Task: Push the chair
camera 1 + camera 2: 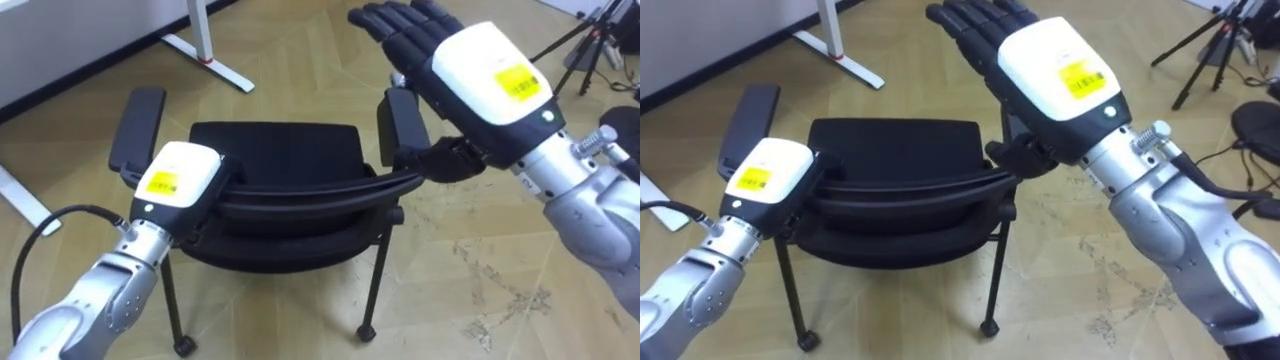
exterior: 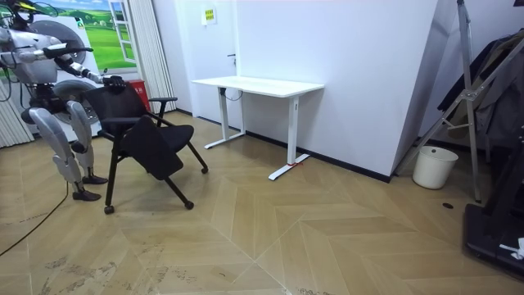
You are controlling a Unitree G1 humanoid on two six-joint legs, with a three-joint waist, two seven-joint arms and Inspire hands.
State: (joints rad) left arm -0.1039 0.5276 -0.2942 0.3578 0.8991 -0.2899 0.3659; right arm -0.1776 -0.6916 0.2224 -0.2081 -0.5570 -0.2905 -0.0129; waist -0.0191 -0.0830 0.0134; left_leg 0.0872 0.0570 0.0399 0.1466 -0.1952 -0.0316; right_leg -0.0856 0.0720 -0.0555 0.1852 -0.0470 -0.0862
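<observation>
A black chair [image 1: 275,150] with two armrests stands right in front of me, and I look down over its curved backrest [image 1: 300,195]. My left hand [image 1: 180,175] lies on the backrest's left end, just behind the left armrest [image 1: 138,125]. My right hand [image 1: 470,60] is lifted over the right armrest [image 1: 400,120], open, with its fingers stretched forward and its thumb down by the backrest's right end. In the room view I stand behind the chair [image 2: 147,135] at the room view's left.
A white desk [image 2: 258,86] stands ahead by the wall; its foot [image 1: 205,50] shows beyond the chair. A tripod [image 1: 590,40] is at my far right. A white bin [image 2: 434,166] sits by the wall. Wooden floor lies open around the chair.
</observation>
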